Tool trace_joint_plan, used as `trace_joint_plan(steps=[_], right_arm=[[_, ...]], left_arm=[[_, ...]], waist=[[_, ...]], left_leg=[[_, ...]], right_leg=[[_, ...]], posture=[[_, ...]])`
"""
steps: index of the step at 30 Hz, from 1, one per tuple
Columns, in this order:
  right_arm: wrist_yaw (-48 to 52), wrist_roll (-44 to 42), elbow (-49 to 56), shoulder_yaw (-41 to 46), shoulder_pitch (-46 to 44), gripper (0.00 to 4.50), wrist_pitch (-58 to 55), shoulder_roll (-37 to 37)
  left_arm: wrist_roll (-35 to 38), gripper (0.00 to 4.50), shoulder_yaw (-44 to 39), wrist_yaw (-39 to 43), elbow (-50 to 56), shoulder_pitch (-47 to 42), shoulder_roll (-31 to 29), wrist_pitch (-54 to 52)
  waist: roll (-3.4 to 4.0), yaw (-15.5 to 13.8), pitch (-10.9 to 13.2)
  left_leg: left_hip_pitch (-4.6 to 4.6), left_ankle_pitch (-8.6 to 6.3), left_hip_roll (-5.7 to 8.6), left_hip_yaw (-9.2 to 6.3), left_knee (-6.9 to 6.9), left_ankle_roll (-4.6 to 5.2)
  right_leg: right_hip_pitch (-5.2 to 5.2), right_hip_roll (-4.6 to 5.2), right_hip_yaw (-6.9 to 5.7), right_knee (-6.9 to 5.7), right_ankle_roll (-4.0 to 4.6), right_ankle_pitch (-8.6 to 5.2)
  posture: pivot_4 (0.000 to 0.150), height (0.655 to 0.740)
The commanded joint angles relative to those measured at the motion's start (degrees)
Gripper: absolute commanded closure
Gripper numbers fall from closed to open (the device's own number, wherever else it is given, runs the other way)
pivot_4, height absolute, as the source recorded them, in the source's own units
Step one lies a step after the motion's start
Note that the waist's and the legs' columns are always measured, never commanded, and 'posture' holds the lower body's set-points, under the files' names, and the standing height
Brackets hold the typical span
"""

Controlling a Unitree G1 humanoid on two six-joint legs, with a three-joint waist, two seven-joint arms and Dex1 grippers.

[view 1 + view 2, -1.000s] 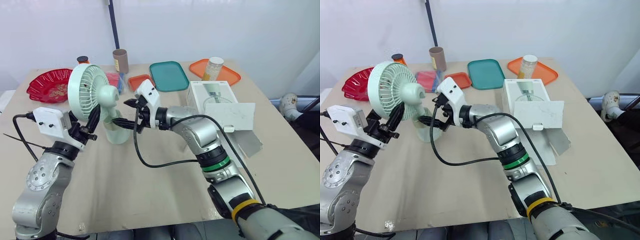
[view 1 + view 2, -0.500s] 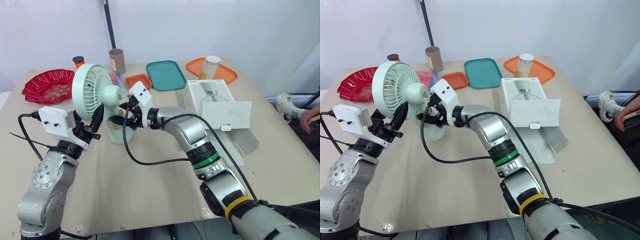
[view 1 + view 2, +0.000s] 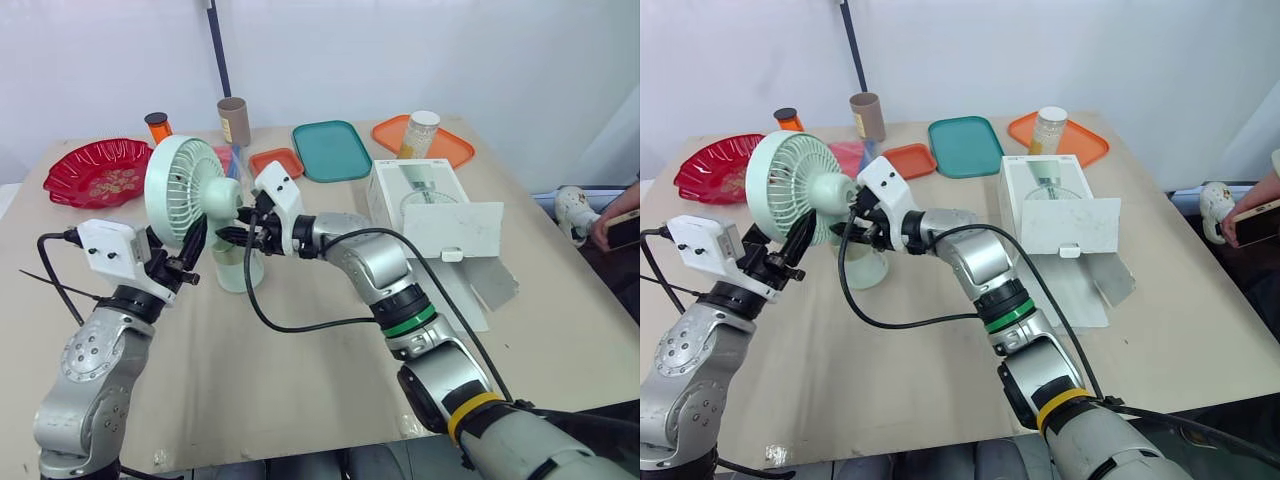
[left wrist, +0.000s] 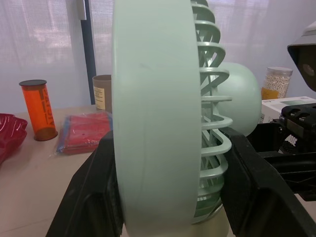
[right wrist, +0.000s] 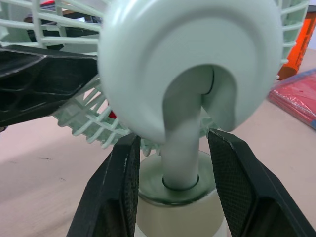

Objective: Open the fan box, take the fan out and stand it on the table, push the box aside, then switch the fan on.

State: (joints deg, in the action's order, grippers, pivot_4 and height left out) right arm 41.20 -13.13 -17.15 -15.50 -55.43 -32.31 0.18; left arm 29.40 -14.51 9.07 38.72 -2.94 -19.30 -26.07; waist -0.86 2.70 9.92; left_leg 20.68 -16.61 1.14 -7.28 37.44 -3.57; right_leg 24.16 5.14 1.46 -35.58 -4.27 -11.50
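Head-camera and wrist views of the fan placement. The pale green plastic desk fan with a round grille head is left of centre in the eye views. Its cylindrical base appears to rest on the beige table. The white cardboard fan box lies open right of centre, flap down, well apart from the fan.

The left gripper is clamped on the grille head, with one black finger against the front rim and the other against the rear ribs. The right gripper is spread. Its fingers straddle the slim neck just above the base, with a gap showing on each side, so it guards the neck and does not grip it.

Judged stage: the fan is out and standing, and letting go and switching on are not yet done.

Hazards from here:
- The fan is held high on its head, above a narrow base. Any sideways pull as the left fingers part could tip it or swing the head on its hinge.
- A finger catching between the rear ribs on retreat would drag the fan along.
- The right fingers sit just beside the neck, so a skewed withdrawal could knock it.
- The black cable looping from the right wrist across the table lies near the base and could snag it as the arm moves.
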Motion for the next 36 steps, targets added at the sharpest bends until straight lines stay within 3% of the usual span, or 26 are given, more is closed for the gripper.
trace_joint_plan(steps=[1,6,16,18,19,22,28,36], right_arm=[[0.64,-0.05,2.57,-0.53,-0.44,2.35,0.6,0.84],[-0.3,0.58,1.3,-0.43,-0.73,3.88,0.22,1.38],[-0.85,1.39,-0.17,0.12,-1.18,3.88,0.75,1.8],[-1.0,1.23,-0.11,0.5,-1.2,3.97,0.68,1.86],[-1.06,1.2,-0.11,0.62,-1.21,3.97,0.67,1.89],[-1.31,1.07,-0.45,1.1,-1.44,3.97,0.76,2.08],[-2.36,0.85,-2.02,2.86,-2.37,3.97,1.22,1.85],[-3.36,0.93,-5.26,4.89,-3.92,3.97,2.44,1.95]], left_arm=[[0.11,2.52,-1.79,0.39,2.16,-0.99,-0.07,2.96],[0.32,2.52,-1.84,0.66,2.47,-0.79,0.24,2.86],[0.64,2.52,-1.91,1.42,2.03,-0.04,0.51,2.95],[0.46,1.49,-1.75,1.86,1.98,0.61,0.4,3.03],[0.53,1.38,-1.72,2.04,1.99,0.8,0.39,2.99],[0.86,0.13,-1.44,3.2,1.93,1.42,-0.02,3.13],[1.26,0.06,-2.86,5.62,2.55,4.55,-0.9,4.77],[11.1,0.06,-12.94,12.41,3.99,10.56,-6.2,4.85]], waist=[[0.0,0.0,0.0],[0.0,0.0,0.0],[0.0,0.01,0.0],[0.0,0.02,0.0],[0.0,0.02,0.0],[0.0,0.01,0.0],[-0.01,0.03,-0.01],[0.0,0.06,0.0]], left_leg=[[0.0,0.0,0.0,0.0,0.0,0.0],[0.0,0.0,0.0,0.0,0.0,-0.01],[0.0,0.0,0.0,0.02,0.0,0.0],[0.0,0.0,0.0,0.02,0.0,0.0],[0.0,0.0,-0.01,0.03,0.0,0.0],[0.0,0.01,-0.01,0.03,0.0,-0.01],[-0.01,0.01,-0.01,0.05,0.0,-0.01],[-0.01,0.01,-0.02,0.07,0.0,-0.01]], right_leg=[[0.0,0.0,0.0,0.0,0.0,0.0],[0.0,0.0,0.0,-0.01,0.0,0.0],[0.04,0.0,0.0,-0.05,0.01,0.01],[0.05,0.0,0.0,-0.05,0.01,0.01],[0.05,0.0,0.0,-0.05,0.01,0.01],[0.05,0.0,0.0,-0.06,0.02,0.01],[0.06,0.0,0.0,-0.09,0.02,0.01],[0.08,0.0,0.0,-0.14,0.05,0.01]], posture=[[0.15,0.7384],[0.15,0.7384],[0.15,0.7384],[0.15,0.7384],[0.15,0.7384],[0.15,0.7384],[0.15,0.7384],[0.15,0.7384]])
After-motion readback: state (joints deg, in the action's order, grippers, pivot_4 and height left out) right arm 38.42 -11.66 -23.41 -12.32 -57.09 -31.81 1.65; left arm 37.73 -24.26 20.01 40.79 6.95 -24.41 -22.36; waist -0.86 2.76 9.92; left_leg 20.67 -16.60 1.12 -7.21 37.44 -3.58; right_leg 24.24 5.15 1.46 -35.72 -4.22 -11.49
